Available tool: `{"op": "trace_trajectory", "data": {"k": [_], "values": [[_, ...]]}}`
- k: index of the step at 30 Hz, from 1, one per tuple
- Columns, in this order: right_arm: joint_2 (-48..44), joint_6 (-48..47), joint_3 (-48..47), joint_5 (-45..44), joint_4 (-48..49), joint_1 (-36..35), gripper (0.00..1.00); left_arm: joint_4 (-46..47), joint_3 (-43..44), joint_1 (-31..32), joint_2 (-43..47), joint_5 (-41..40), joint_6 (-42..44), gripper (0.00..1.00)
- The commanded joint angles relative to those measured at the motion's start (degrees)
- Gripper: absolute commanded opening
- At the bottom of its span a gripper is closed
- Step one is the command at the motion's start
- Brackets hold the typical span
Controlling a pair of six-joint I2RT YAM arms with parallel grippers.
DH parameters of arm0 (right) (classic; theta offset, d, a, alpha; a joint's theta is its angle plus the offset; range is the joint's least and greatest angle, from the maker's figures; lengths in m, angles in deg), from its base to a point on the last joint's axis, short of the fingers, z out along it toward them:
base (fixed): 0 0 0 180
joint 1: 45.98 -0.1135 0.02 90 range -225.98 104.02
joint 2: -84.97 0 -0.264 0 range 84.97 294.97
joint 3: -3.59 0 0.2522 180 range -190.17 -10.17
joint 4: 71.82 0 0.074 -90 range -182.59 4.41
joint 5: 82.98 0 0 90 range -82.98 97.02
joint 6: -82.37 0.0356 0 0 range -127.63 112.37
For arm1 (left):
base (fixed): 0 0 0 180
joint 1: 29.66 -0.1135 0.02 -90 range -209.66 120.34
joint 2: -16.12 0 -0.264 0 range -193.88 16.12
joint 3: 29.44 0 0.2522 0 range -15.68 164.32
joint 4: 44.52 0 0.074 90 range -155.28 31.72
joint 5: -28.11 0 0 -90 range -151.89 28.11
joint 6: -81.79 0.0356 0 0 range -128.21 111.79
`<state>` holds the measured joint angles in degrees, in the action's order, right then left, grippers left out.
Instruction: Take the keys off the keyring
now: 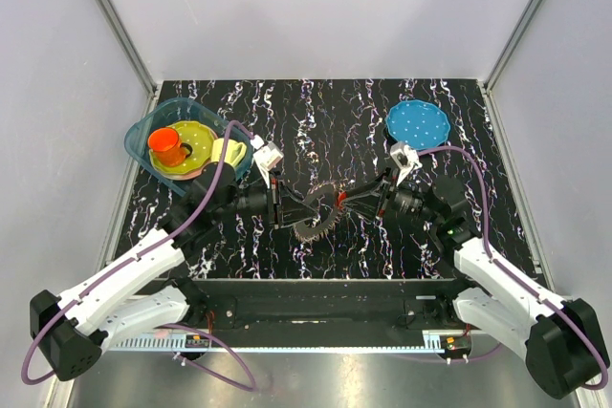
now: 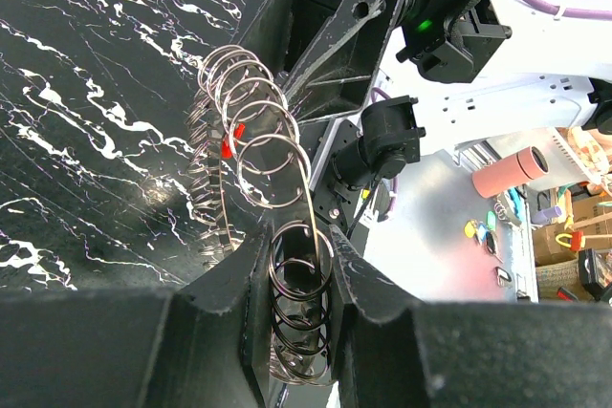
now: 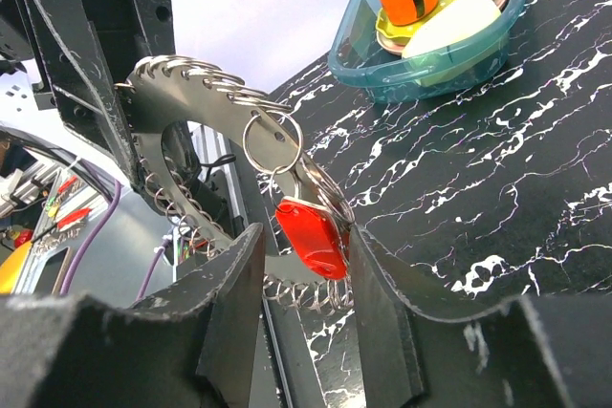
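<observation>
Keyring [image 1: 318,213] aloft over mid-table [image 1: 316,121], strung between my two arms.
Left gripper [image 2: 301,260] clenched on the keyring's rim; right gripper [image 3: 306,260] brackets the red key [image 3: 312,232] — clamped or loose, I cannot tell.

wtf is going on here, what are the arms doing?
Both arms meet in the middle at the keyring, which is held up in the air. The left gripper has its jaws shut on the ring's rim. The right gripper has the red key between its jaws; can't tell if it's actually pinched. The key is still hooked to the ring, so nothing is off yet.
</observation>
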<state>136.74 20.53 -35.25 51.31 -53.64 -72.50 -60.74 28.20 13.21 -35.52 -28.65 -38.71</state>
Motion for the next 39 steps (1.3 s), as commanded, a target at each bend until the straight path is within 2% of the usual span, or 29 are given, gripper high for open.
{"op": "trace_trajectory", "data": {"k": [1,5,16,20,22,24,25,27,33,37,39], "values": [[-1.7,3.5,-0.8,6.0,8.1,-1.7,0.43,4.6,0.8,-0.1,-0.8,-0.6,1.1,0.0],[-1.9,4.4,-0.7,7.0,8.6,-1.6,0.36,4.0,0.5,-0.1,-0.8,-0.9,1.9,0.0],[-3.0,7.4,0.6,11.7,11.7,-1.5,0.34,2.8,0.8,-0.1,-1.1,-0.6,3.4,0.0],[-3.5,8.0,0.6,11.3,11.6,-1.6,0.38,2.5,1.0,-0.1,-1.3,-0.5,4.1,0.0],[-3.8,8.3,0.6,11.3,11.6,-1.6,0.5,1.5,1.1,-0.1,-1.3,0.1,4.7,0.0],[-4.0,8.7,0.3,11.2,11.2,-1.6,0.5,0.9,1.3,0.0,-1.2,0.3,5.1,0.0],[-4.2,8.8,0.2,10.9,10.9,-1.6,0.45,0.8,1.3,-0.1,-1.2,0.3,5.4,0.0],[-4.5,8.4,-0.1,10.5,9.4,-1.6,0.42,0.4,1.5,-0.1,-1.2,0.5,5.5,0.0],[-6.2,4.1,-0.8,4.7,1.4,-1.6,0.45,1.0,1.4,0.0,-0.7,1.0,5.2,0.0],[-11.0,-0.7,-2.7,-6.0,-10.6,-1.6,0.45,0.3,1.6,-0.1,0.0,-0.1,5.4,0.0],[-13.4,-2.8,-3.5,-9.9,-13.1,-1.6,0.45,-0.3,1.6,-0.1,0.1,-0.4,5.5,0.0]]}}
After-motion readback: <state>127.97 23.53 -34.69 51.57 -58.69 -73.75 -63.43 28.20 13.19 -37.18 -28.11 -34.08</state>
